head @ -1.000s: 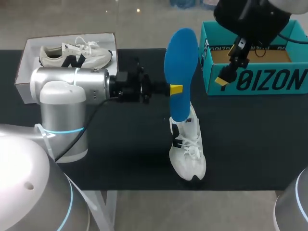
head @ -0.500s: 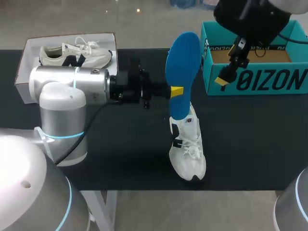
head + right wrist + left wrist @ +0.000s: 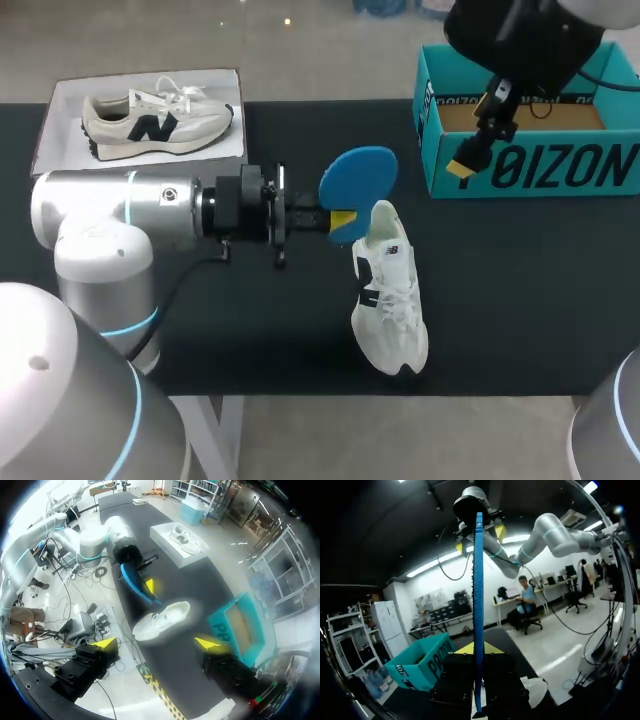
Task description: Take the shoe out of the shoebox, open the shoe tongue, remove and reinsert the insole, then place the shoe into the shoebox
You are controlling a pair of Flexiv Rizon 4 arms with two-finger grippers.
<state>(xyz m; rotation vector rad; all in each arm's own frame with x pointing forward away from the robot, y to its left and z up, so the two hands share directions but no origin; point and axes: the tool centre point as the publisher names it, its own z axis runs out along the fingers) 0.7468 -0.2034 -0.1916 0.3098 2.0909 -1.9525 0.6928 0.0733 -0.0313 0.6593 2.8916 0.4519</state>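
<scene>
Head view, largest first. What do you log?

Item 1, table (image 3: 520, 280): black matte top, bearing everything. Item 2, teal shoebox (image 3: 540, 165): open, far right, seemingly empty, set there to receive the shoe at the end. Item 3, white tray (image 3: 45, 140): far left, holding a second shoe (image 3: 155, 122) on its side, well apart from the work.

And the task's shoe?

Item 4, white shoe (image 3: 392, 305): near the table's front edge, about the middle, toe toward the front, laces up, collar toward the far side. Item 5, blue insole (image 3: 360, 175): out of the shoe, held in the air, its lower end just beside the collar; whether they touch I cannot tell. I judge reinsertion to be the step in hand, since the tilt suits sliding it in at the heel opening.

Grippers?

Item 6, left gripper (image 3: 341, 219): clamped on the insole, which the left wrist view shows edge-on between the fingers. Item 7, right gripper (image 3: 468, 162): hangs over the shoebox's front left corner. In the right wrist view its fingers are spread wide with nothing between them, probably parked clear of the left arm.

Surface?

Dark and plain, so white shoe and blue insole stand out. The shoe lies unheld and could slide when pushed.
</scene>
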